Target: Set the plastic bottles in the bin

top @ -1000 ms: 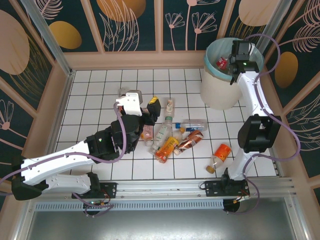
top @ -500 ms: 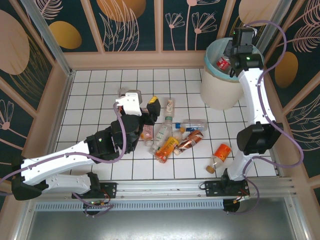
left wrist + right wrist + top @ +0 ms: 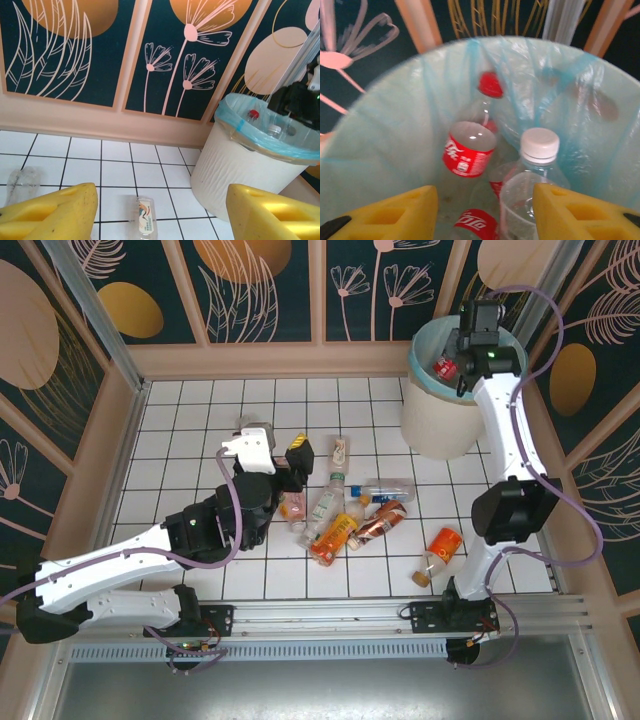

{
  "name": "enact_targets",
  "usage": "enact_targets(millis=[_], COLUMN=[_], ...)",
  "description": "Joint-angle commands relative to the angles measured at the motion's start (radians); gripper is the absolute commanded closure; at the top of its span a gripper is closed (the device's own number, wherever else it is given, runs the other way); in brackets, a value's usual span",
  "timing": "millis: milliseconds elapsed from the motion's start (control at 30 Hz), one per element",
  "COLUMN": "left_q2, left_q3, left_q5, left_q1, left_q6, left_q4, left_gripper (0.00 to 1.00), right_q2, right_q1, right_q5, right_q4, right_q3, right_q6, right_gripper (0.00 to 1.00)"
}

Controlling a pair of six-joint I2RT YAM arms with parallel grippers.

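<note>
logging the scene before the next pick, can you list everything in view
plastic bottles on the table: at least seven, clear with orange, red, pink, blue or green labels, clustered mid-table, one apart to the right
plastic bottles in the bin: at least three, two red-labelled, one white-capped
bin: one, off-white with a light blue-green liner, far right corner
table: one, white tiles
wall panels: several, dark teal with orange and pink plant shapes, around the table
left fingers: two, yellow, open and empty, by the cluster's left side
right fingers: two, yellow, open and empty, above the bin
</note>
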State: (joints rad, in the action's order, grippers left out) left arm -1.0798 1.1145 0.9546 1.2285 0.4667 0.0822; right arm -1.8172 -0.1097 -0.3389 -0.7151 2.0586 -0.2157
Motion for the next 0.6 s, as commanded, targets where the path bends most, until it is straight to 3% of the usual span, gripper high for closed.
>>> enact_targets(millis=[0,100,200,367,567], left_q2=[-0.001,-0.017,-0.023,0.01,0.05], left_q3=[0.003,0.024,0.033,-0.014,-0.111], left_q5=[0.011,-0.005,-0.095,-0.33,-0.581], left_q1=[-0.008,-0.02,-0.074,-0.26,-0.526], left_q6=[0.04,0.058,0.109,0.196,0.233], left_q4=[0.032,0.066,0.111,0.161,0.136], left_gripper=[0.31,0.3,0.3,0.3,0.3], right_q2=[0.045,0.099,0.184,0.369,0.447], right_q1=[-0.062,-0.151,-0.265,-0.475,-0.641], right_q5=[-0.03,-0.093,-0.117,-0.085,-0.001], right_q4=[-0.008,0.031,0.126,0.381,0.497], right_q3=[0.104,0.083,-0.044,-0.414,-0.686], right_q6=[0.023,0.068,0.113,0.2,0.087], right_gripper=[0.47,0.46,0.46,0.46,0.47])
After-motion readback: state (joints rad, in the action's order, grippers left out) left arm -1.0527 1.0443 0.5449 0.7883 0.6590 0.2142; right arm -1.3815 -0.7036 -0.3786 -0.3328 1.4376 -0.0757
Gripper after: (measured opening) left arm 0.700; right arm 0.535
